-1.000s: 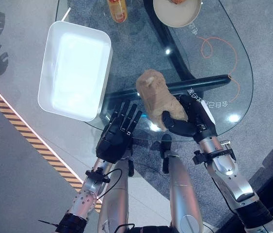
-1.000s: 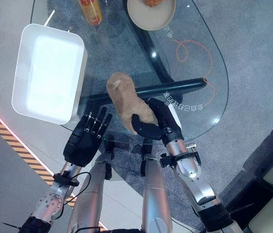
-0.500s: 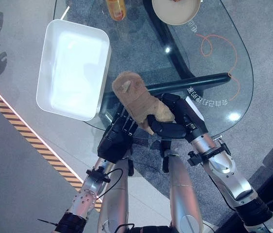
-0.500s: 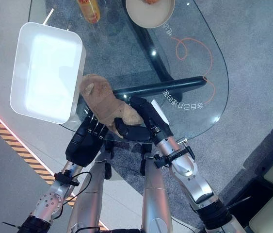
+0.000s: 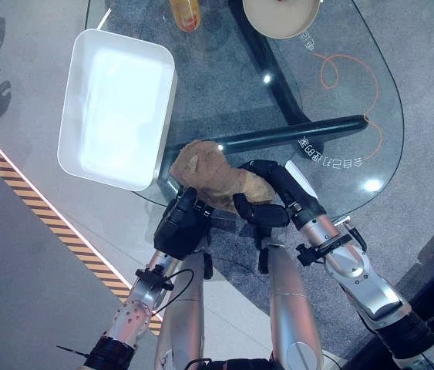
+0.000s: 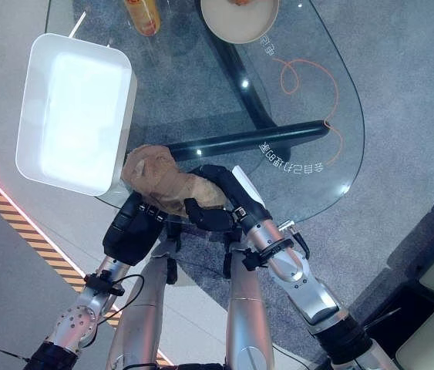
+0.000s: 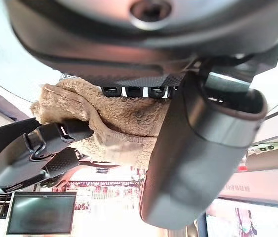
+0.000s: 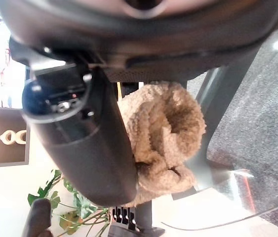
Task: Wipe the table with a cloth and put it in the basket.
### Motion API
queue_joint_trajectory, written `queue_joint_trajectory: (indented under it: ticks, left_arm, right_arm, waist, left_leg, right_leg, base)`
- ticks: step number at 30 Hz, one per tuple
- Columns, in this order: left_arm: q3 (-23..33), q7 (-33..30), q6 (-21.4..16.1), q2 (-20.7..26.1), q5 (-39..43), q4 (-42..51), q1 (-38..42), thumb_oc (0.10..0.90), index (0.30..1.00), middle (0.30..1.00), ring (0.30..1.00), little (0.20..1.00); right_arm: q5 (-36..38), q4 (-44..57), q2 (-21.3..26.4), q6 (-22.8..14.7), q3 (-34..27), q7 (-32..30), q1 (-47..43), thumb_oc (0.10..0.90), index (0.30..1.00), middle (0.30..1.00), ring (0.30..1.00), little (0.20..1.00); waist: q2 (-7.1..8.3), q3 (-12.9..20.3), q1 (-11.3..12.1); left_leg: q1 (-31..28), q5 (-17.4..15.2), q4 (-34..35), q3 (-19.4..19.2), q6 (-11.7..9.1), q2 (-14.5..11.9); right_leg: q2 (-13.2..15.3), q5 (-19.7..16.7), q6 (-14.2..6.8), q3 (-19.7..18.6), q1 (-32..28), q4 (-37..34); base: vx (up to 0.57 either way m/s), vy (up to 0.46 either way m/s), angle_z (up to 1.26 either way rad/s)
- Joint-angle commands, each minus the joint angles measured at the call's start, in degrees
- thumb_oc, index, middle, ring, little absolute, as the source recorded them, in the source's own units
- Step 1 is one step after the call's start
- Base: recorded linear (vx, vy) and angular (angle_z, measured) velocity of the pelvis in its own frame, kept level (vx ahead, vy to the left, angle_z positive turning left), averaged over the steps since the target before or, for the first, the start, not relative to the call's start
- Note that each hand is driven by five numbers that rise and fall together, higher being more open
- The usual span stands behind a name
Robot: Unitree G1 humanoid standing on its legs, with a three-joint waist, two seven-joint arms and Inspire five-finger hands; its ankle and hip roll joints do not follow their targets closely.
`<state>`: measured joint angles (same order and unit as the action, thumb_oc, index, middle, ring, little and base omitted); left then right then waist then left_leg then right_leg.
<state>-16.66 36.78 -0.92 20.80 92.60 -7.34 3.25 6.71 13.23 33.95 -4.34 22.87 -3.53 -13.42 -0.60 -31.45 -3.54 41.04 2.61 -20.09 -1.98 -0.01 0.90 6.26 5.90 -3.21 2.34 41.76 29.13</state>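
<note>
Cloth point(image 5: 215, 176) has been carried left above the glass desk point(image 5: 340, 92), now at its near edge beside basket point(image 5: 116, 108) | right robot hand point(image 5: 267, 202) grips it | left robot hand point(image 5: 179, 223) beneath, fingers hidden: you cannot tell | handover likely.

Right hand point(image 5: 267, 202) reaches left across near table edge, fingers and thumb curled round tan cloth point(image 5: 210, 176). Left hand point(image 5: 176, 225) meets it below, fingers under cloth.
</note>
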Motion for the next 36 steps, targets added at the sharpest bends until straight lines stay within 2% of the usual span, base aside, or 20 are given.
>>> queue_joint_trajectory:
  ticks: [1, 6, 9, 13, 14, 19, 25, 27, 28, 36]
  left_arm:
    - [0.15, 12.73, -0.2, -0.11, 1.9, 13.3, -0.65, 0.8, 0.9, 0.9, 0.9, 0.9]
    - [0.03, 13.12, -1.18, 0.06, 4.03, 13.82, 0.89, 0.8, 0.9, 0.9, 0.9, 0.9]
    - [0.17, 12.37, -1.47, -0.18, 4.72, 13.79, 1.51, 0.8, 0.9, 0.9, 0.9, 0.9]
    - [0.37, 7.81, -2.52, -0.4, 5.72, 13.73, 2.72, 0.8, 0.9, 0.9, 0.9, 0.9]
    - [0.66, 4.98, -3.31, -0.73, 4.91, 13.56, 2.98, 0.8, 0.9, 0.9, 0.9, 0.9]
    - [0.82, -0.76, -5.46, -1.47, 1.99, 13.86, 3.3, 0.8, 0.9, 0.9, 0.9, 0.9]
    - [1.04, -11.24, -11.15, -0.35, -7.94, 14.8, 3.1, 0.8, 0.9, 0.9, 0.9, 0.9]
    - [1.06, -11.74, -11.43, -0.29, -8.02, 14.84, 3.15, 0.8, 0.9, 0.9, 0.9, 0.9]
    - [1.14, -13.4, -12.8, -0.42, -8.15, 15.16, 3.16, 0.1, 0.3, 0.3, 0.3, 0.2]
    - [1.08, -13.55, -14.24, -1.54, -7.1, 16.65, 1.94, 0.1, 0.3, 0.3, 0.3, 0.2]
  right_arm:
    - [-1.82, 8.04, 1.48, -1.48, 0.41, -0.11, -1.35, 0.1, 0.3, 0.3, 0.3, 0.2]
    - [-2.34, 8.34, 1.73, 1.28, 2.44, 5.29, -2.64, 0.1, 0.3, 0.3, 0.3, 0.2]
    - [-2.47, 8.51, 2.01, 1.24, 3.68, 10.06, -3.67, 0.1, 0.3, 0.3, 0.3, 0.2]
    - [-2.14, 9.15, 2.9, 1.79, 6.03, 15.33, -6.18, 0.1, 0.3, 0.3, 0.3, 0.2]
    - [-1.72, 9.46, 3.11, 2.18, 6.6, 16.59, -7.14, 0.1, 0.3, 0.3, 0.3, 0.2]
    - [-1.95, 9.79, 3.0, 3.24, 7.63, 17.96, -8.53, 0.1, 0.3, 0.3, 0.3, 0.2]
    - [-1.32, 10.31, 3.64, 2.96, 7.86, 19.72, -8.85, 0.1, 0.3, 0.3, 0.3, 0.2]
    - [-1.11, 10.23, 3.59, 2.87, 7.81, 19.72, -8.89, 0.1, 0.3, 0.3, 0.3, 0.2]
    - [-0.86, 10.06, 3.42, 2.93, 7.9, 19.43, -9.13, 0.1, 0.3, 0.3, 0.3, 0.2]
    - [-1.38, 9.66, 2.61, 2.05, 7.23, 18.16, -8.06, 0.1, 0.3, 0.3, 0.3, 0.2]
  waist:
    - [0.09, 1.65, 0.44]
    - [0.15, 1.65, 0.49]
    - [0.16, 1.65, 0.61]
    - [0.42, 1.65, 1.0]
    - [0.63, 1.65, 1.19]
    - [1.01, 1.65, 1.58]
    - [1.11, 1.65, 2.05]
    - [1.1, 1.65, 2.1]
    - [1.11, 1.65, 2.23]
    - [1.31, 1.65, 2.5]
  left_leg:
    - [-0.25, -6.04, -5.72, -6.31, 2.81, 2.69]
    - [-0.17, -6.01, -5.73, -6.11, 2.93, 2.91]
    - [0.0, -6.02, -5.84, -5.89, 2.9, 3.03]
    - [0.04, -5.96, -6.03, -5.61, 2.89, 3.13]
    - [0.24, -6.0, -6.31, -5.39, 2.91, 3.21]
    - [0.52, -6.04, -6.59, -4.95, 2.99, 3.32]
    - [0.95, -5.83, -6.6, -4.41, 3.24, 3.69]
    - [0.94, -5.82, -6.62, -4.36, 3.28, 3.73]
    - [1.05, -5.91, -6.81, -4.28, 3.32, 3.78]
    - [1.23, -5.95, -6.75, -4.04, 3.39, 3.97]
  right_leg:
    - [-4.96, -6.93, 2.08, 0.96, -0.3, -7.49]
    - [-4.99, -6.95, 2.2, 0.87, -0.05, -7.39]
    - [-4.92, -6.95, 2.2, 0.85, 0.15, -7.34]
    - [-4.79, -6.99, 2.17, 1.0, 0.12, -7.21]
    - [-4.84, -6.97, 2.13, 1.03, 0.29, -7.0]
    - [-4.95, -7.0, 2.04, 1.15, 0.46, -6.82]
    - [-5.11, -7.22, 1.9, 1.37, 0.74, -6.82]
    - [-5.11, -7.24, 1.86, 1.4, 0.72, -6.79]
    - [-5.08, -7.19, 1.82, 1.47, 0.85, -6.62]
    - [-5.02, -7.31, 1.75, 1.75, 0.78, -6.95]
  base:
    - [0.0, 0.0, 0.0]
    - [0.0, 0.0, 0.0]
    - [0.0, 0.0, 0.0]
    - [0.0, -0.009, 0.01]
    - [0.02, -0.038, 0.04]
    - [0.01, -0.025, 0.05]
    - [0.0, 0.0, 0.0]
    - [0.0, 0.0, 0.0]
    - [0.0, 0.0, 0.0]
    - [0.0, 0.0, 0.0]
